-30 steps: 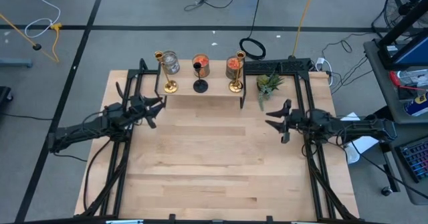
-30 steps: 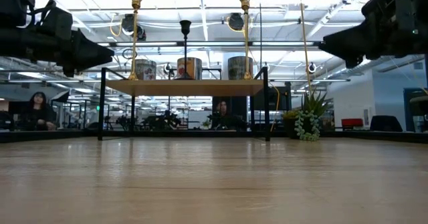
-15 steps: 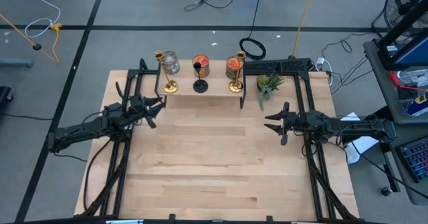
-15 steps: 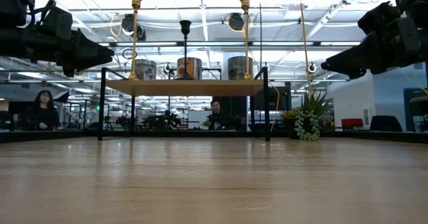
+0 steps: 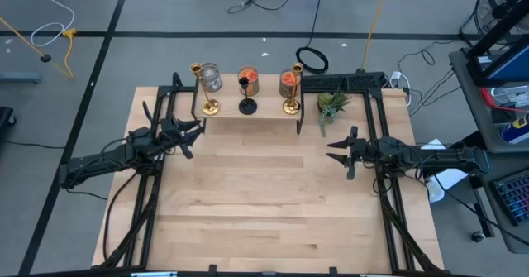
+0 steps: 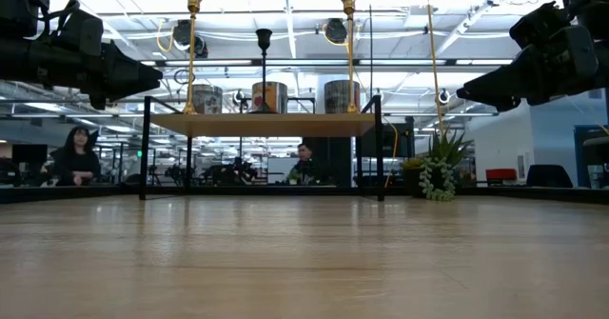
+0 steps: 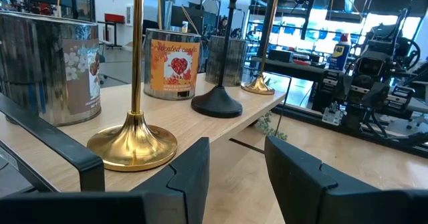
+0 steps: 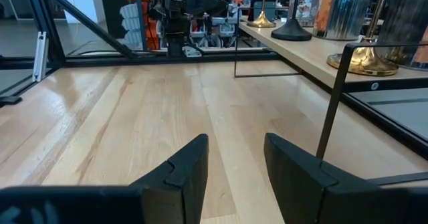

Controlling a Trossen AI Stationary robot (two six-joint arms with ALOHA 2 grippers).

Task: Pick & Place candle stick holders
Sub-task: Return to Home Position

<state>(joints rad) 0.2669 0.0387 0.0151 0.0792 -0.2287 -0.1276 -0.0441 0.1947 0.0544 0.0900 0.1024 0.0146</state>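
Three candle stick holders stand by their round bases on a raised wooden shelf (image 5: 248,116) at the table's far side: a gold one at the left (image 5: 209,106) (image 7: 132,142), a black one in the middle (image 5: 247,105) (image 7: 217,105), a gold one at the right (image 5: 291,106) (image 8: 365,60). My left gripper (image 5: 192,136) (image 7: 237,167) is open and empty, near the shelf's left end, close to the left gold holder. My right gripper (image 5: 340,151) (image 8: 235,158) is open and empty, above the table to the right of the shelf.
Three round jars (image 5: 212,79) (image 5: 250,80) (image 5: 288,79) stand behind the holders on the shelf. A small green plant (image 5: 331,105) stands right of the shelf. The shelf has thin black legs (image 6: 145,148). Bare wooden table (image 5: 256,194) lies in front. People show in the room beyond.
My right gripper has come slightly lower in the low view. My left gripper and the holders have kept still.
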